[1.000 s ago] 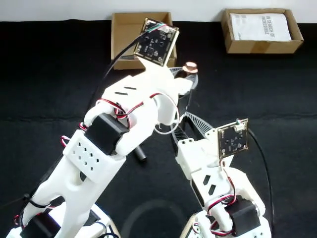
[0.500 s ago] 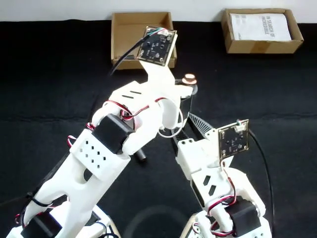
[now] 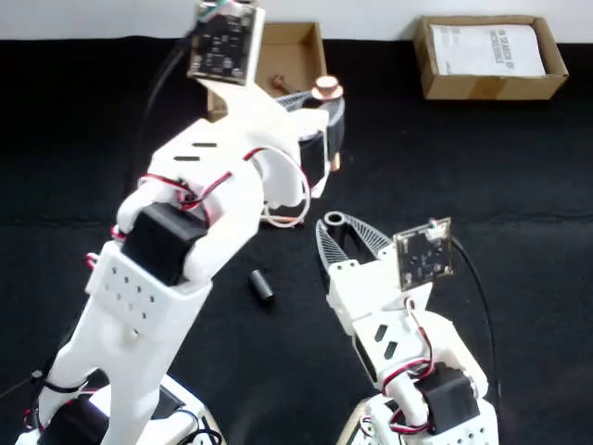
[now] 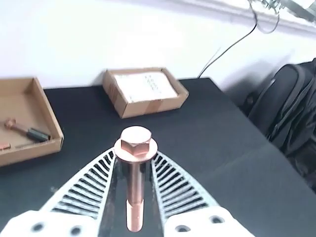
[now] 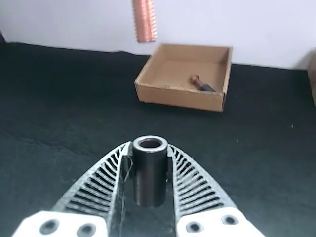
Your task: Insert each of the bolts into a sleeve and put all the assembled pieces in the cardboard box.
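Left tool (image 4: 134, 154) is clamping a copper bolt (image 4: 135, 144) head-up above the black surface (image 3: 519, 185), beside the cardboard box (image 3: 295, 48) sitting at 12 o'clock with two assembled pieces (image 5: 200, 84) lying inside; right tool (image 5: 149, 149) is gripping a black sleeve (image 5: 149, 173), bore facing up. A spare sleeve (image 3: 262, 286) is lying loose around 7 o'clock of centre, and a second box (image 3: 491, 89) holding a printed sheet is sitting at 1 o'clock. White wall (image 4: 98, 29) is running behind the surface, dark bag (image 4: 291, 108) sitting off its corner.
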